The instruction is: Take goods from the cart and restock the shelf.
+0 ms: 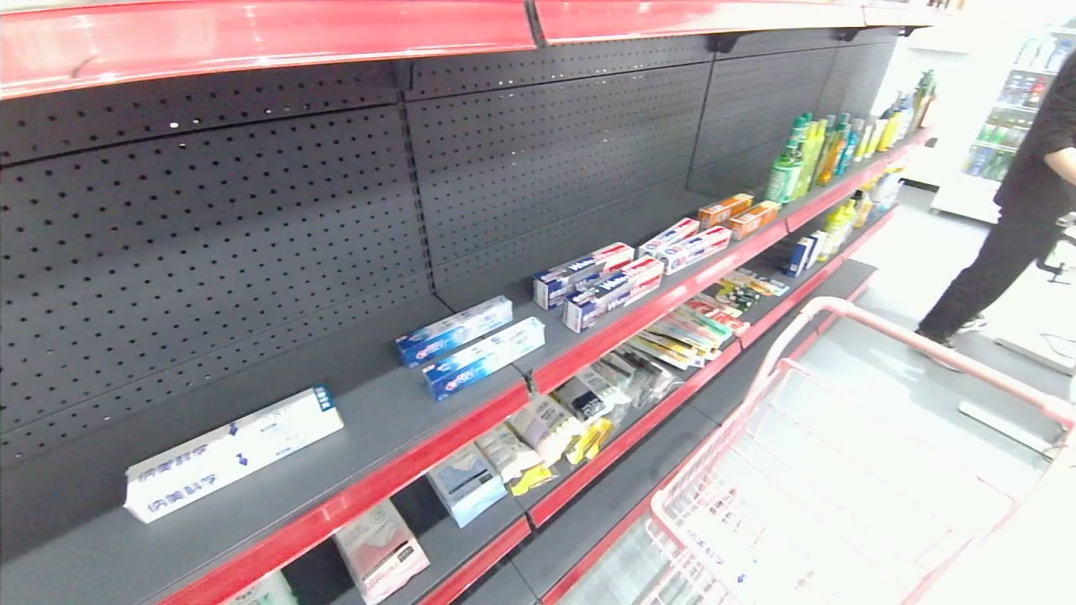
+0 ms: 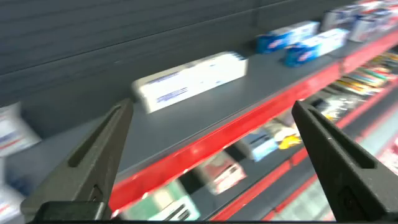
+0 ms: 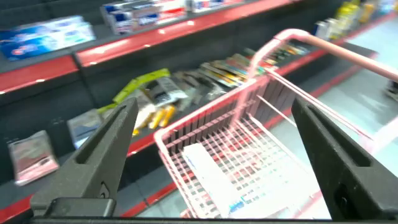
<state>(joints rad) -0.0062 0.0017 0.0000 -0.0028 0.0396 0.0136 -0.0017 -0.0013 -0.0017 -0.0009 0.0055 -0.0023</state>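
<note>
The white box point(image 3: 214, 177) (a long one, much like those already on display) lay flat on the wire floor inside the cart point(image 1: 925, 346). Over the cart's basket hung the right gripper point(image 3: 214, 106), its jaws spread wide and holding nothing, above the box and not touching it. Alongside the cart ran the shelf point(image 1: 378, 428), where a white carton point(image 1: 235, 454) lay on its side with bare board around it, farther from the cart than the pair of blue cartons point(image 1: 483, 357). The left gripper point(image 2: 211, 104), likewise spread wide and empty, hovered off that stretch of shelf, away from the cart and facing the white carton.

The pick from the cart looked like the risky part. A descent too deep could drive a fingertip into the cart's wire mesh. A hold taken off-centre would probably let so long a box swing and droop. On the way out of the cart, a drooping end might catch the rim or side bars and be pulled loose. Set down carelessly, it could also shove the white carton askew.
</note>
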